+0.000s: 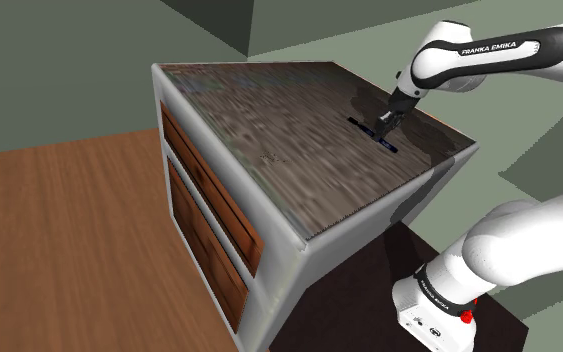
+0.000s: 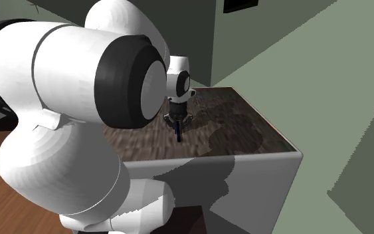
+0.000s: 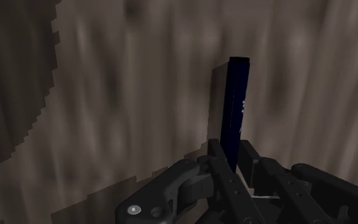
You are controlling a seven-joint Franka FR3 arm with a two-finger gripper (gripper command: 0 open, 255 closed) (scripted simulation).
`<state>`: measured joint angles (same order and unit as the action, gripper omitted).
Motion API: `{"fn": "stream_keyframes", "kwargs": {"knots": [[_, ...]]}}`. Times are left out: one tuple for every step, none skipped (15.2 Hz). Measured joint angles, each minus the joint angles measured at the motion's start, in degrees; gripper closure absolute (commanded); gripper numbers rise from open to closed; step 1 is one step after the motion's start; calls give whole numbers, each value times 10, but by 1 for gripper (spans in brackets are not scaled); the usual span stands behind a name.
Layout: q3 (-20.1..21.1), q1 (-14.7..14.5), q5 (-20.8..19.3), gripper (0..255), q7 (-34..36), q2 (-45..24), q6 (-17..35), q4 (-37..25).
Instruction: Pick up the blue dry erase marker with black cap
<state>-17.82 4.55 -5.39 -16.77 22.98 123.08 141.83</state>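
Observation:
A dark blue marker (image 1: 388,143) lies on the mottled brown-grey top of a cabinet (image 1: 279,130), near the edge on the shoulder view's right. My black gripper (image 1: 381,127) points down onto it from above. In the wrist view the marker (image 3: 236,102) runs straight out from between the two fingers (image 3: 217,159), which are around its middle. Its narrow shadow lies close beside it, so it is at or just above the surface. The second exterior view shows the gripper (image 2: 178,123) with the marker (image 2: 180,133) sticking out below it.
The cabinet has white sides and two brown wooden drawer fronts (image 1: 212,205) facing the shoulder view's left. A wooden floor (image 1: 59,250) lies below. My dark stand (image 1: 369,300) sits against the cabinet's near corner. The arm's large shoulder (image 2: 72,113) blocks much of the second exterior view.

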Motion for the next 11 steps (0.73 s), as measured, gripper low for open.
{"fn": "stream_keyframes", "kwargs": {"knots": [[0, 0, 0, 255, 0, 1, 1, 1], [0, 0, 0, 255, -1, 1, 1, 1], [0, 0, 0, 255, -1, 1, 1, 1], [0, 0, 1, 255, -1, 0, 1, 1], [1, -1, 1, 255, 0, 1, 0, 0], [2, -1, 1, 255, 1, 0, -5, -2], [3, -2, 2, 255, 2, 2, -12, -5], [4, -2, 2, 255, 2, 4, -19, -10], [5, -2, 2, 255, 3, 7, -27, -14], [6, -3, 2, 255, 4, 8, -34, -20], [7, -2, 2, 255, 4, 12, -43, -25]]}}
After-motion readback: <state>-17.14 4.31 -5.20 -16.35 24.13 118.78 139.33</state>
